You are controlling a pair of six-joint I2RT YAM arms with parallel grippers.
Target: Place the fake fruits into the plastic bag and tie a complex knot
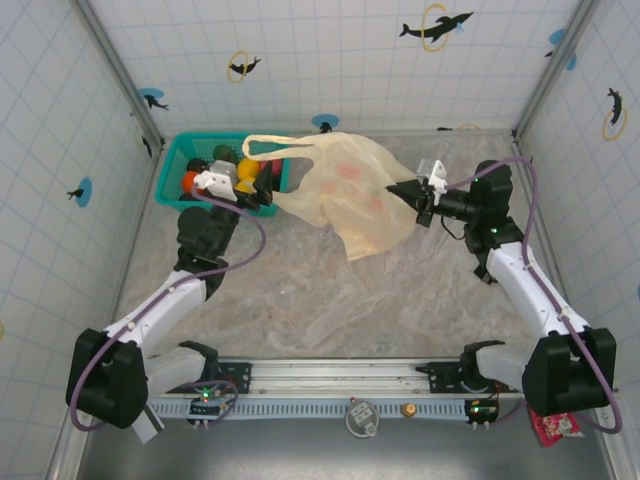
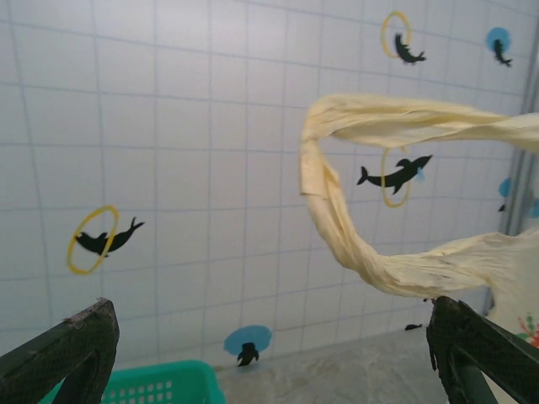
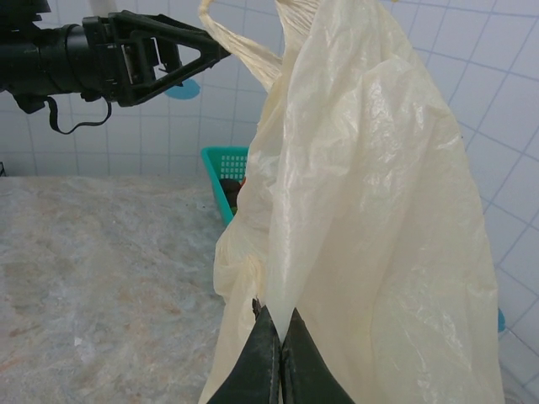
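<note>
Right jaws level, on plastic bag (image 3: 379,210)

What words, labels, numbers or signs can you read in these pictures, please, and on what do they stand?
No text can be read.
Faint red print on the thin cream-yellow plastic carrier bag: too blurred to read.
The black dolphin stickers with yellow rings on the white tiled walls: pictures, no words.

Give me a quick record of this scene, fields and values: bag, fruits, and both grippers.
plastic bag: held up, hanging crumpled
left gripper: open, above the teal basket, holding nothing
right gripper: shut on the plastic bag's side
handle loop: in the air ahead of the left gripper
fake fruits: in the teal basket
</note>
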